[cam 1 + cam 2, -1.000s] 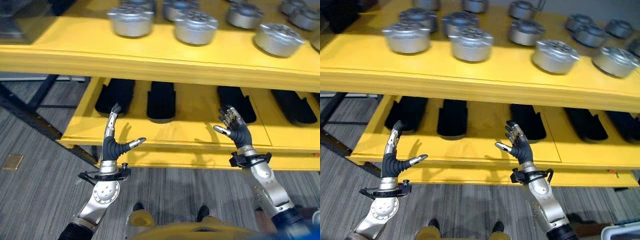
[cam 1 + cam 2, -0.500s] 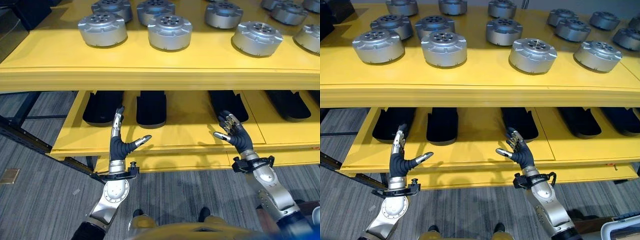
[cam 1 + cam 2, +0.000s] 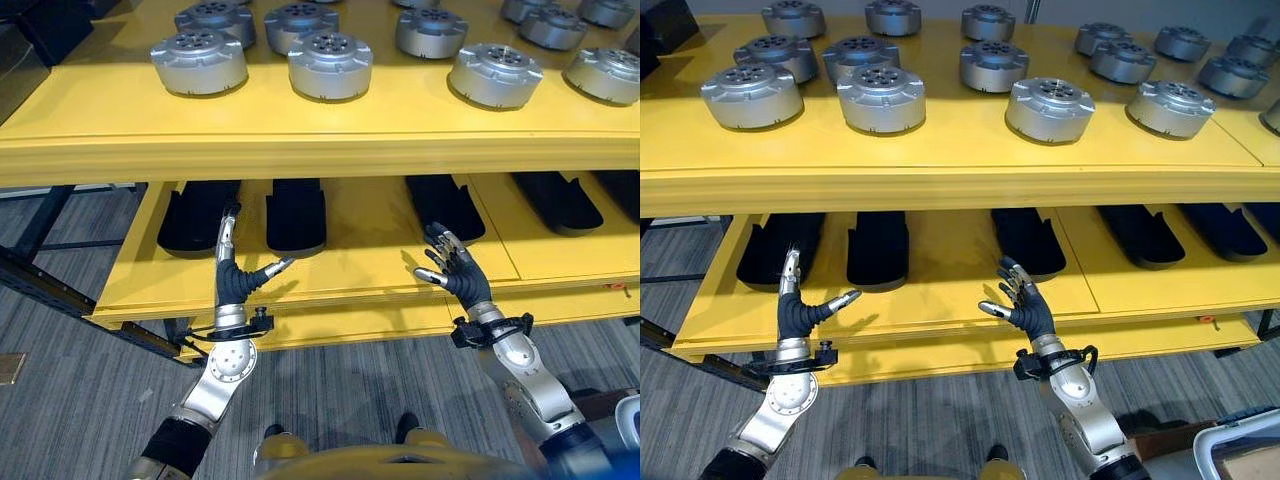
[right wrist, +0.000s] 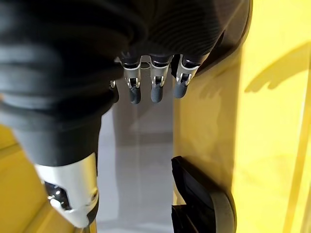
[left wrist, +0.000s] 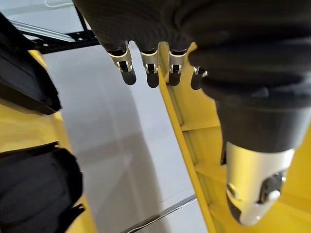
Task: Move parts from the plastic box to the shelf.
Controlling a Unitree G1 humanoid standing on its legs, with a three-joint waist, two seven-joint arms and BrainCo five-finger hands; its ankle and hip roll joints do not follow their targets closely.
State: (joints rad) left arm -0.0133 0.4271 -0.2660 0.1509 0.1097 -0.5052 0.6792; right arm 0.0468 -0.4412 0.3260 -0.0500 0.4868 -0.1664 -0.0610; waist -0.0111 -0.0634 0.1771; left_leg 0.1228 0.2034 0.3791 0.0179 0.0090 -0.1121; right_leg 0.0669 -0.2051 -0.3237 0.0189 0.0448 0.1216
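Both hands hang open and empty before the yellow shelf (image 3: 940, 185): left hand (image 3: 232, 280) and right hand (image 3: 455, 275) hold nothing. Round metal parts (image 3: 880, 97) sit above them in rows; a plastic box (image 3: 1240, 455) corner shows beside the right arm, likely the next source.

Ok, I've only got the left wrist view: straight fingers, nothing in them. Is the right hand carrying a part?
Observer: No. The right hand is open and empty, raised before the lower shelf.
Operator: What's on the level above?
Observer: Round silver parts stand in rows on the upper shelf.
Operator: And the box?
Observer: A pale box corner shows low at the robot's right; I can't tell its contents.
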